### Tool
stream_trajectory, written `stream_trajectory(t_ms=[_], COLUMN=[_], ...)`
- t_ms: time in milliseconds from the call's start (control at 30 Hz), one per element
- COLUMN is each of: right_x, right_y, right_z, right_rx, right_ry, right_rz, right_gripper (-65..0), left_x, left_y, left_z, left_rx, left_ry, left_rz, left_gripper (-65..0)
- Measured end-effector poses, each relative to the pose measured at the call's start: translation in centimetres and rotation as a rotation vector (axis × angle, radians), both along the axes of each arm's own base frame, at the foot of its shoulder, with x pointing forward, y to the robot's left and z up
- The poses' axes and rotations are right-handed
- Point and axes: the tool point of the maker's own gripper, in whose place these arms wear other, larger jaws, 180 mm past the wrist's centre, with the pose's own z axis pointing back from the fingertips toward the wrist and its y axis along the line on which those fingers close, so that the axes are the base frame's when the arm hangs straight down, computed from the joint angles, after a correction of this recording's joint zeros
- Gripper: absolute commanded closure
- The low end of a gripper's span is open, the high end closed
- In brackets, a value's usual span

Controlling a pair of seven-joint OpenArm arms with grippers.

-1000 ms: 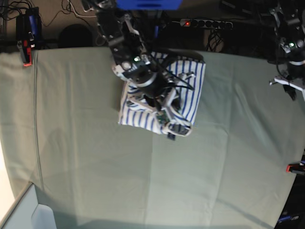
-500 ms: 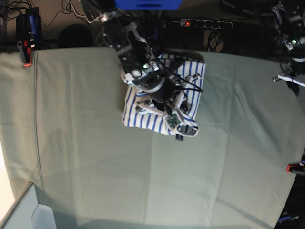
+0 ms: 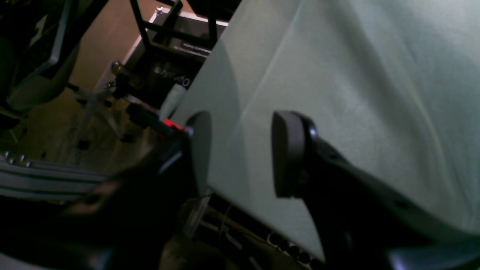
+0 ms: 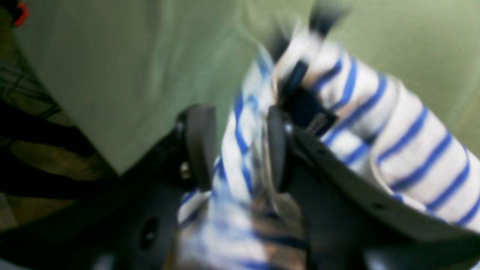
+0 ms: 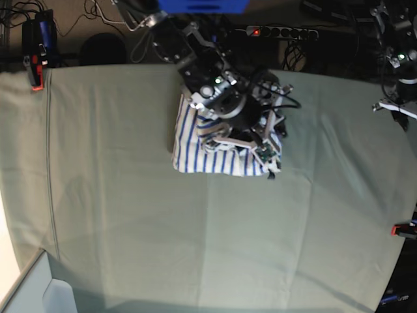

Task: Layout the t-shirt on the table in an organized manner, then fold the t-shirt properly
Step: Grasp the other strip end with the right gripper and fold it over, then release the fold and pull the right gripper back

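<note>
In the right wrist view, nearest the lens, we see the right gripper (image 4: pixel 238 146) with its two dark pads (image 4: pixel 200 144) standing apart. A fold of the t-shirt (image 4: pixel 393 150) passes between them; the picture is blurred, so we cannot tell whether the pads press the fabric or only straddle it. Beyond the pads, the white cloth with blue stripes bunches into a thick roll to the right, with the pale grey-green table (image 4: pixel 93 67) behind it and a red clamp (image 4: pixel 20 11) at the far upper left.

In the left wrist view, we see the left gripper (image 3: pixel 240 153) with its jaws parted and nothing between them. It hangs over the table edge (image 3: pixel 232 187), with bare cloth extending to the right and dark stands and floor beyond the edge on the left.

In the base view, the near half of the table is bare cloth with faint crease lines. Further back, at the far middle, the t-shirt (image 5: pixel 195 147) lies as a compact folded bundle, and the right arm (image 5: pixel 221 98) sits on top of its right part. The left gripper (image 5: pixel 394 107) is at the far right edge, well apart from the garment. A power strip (image 5: pixel 280 30) lies behind the table.
</note>
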Motion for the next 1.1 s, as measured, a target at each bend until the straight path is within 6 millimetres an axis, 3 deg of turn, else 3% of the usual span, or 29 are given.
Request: stream_trajectory(t_ms=[100,200,367,467,567,633,767,867,933,1100], right_x=[0.1,0.8,3.5,4.4,5.0,5.4,4.9,3.2,2.4,-1.0], right_y=[-0.1,-0.7,-4.9,-8.5,-12.2,-14.3,-17.3,-17.0,-16.4,-11.6], right_z=[0.1,1.9,5.3,6.8,6.9,6.4,3.4,0.6,-0.6,-1.8], right_rx=[0.000,0.033,0.070,0.054,0.014,-0.013,-0.076,-0.102,-0.108,-0.080], right_ry=[-0.002,-0.038,-0.123,-0.187,-0.205,-0.205,-0.144,-0.061,-0.028,0.016], right_rz=[-0.003,-0.036,-0.172,-0.235,-0.306,-0.349,-0.398,-0.382,-0.361,-0.158], right_gripper=[-32.0,-32.8,-32.9,-32.5,-31.7,-27.9,-13.5,-6.0,-5.6,-5.6], left_x=[0.0,0.0,-0.1,0.1,0.3,0.3,0.3,0.4,0.4,0.4], left_y=[0.0,0.0,0.0,0.0,-0.1,-0.2,-0.2,-0.2,-0.2,-0.2], left_z=[0.0,0.0,0.0,0.1,0.1,0.1,0.0,0.1,0.1,0.1], left_rx=[0.000,0.000,0.000,0.000,-0.001,-0.003,-0.002,-0.002,-0.002,-0.002], left_ry=[0.001,-0.001,0.002,-0.003,-0.005,-0.006,-0.005,-0.007,-0.007,-0.007], left_rz=[0.000,0.000,0.000,0.000,-0.003,-0.006,-0.006,-0.006,-0.006,-0.005], left_gripper=[-25.8,-25.8,-25.8,-25.8,-25.8,-25.8,-25.8,-25.8,-25.8,-25.8])
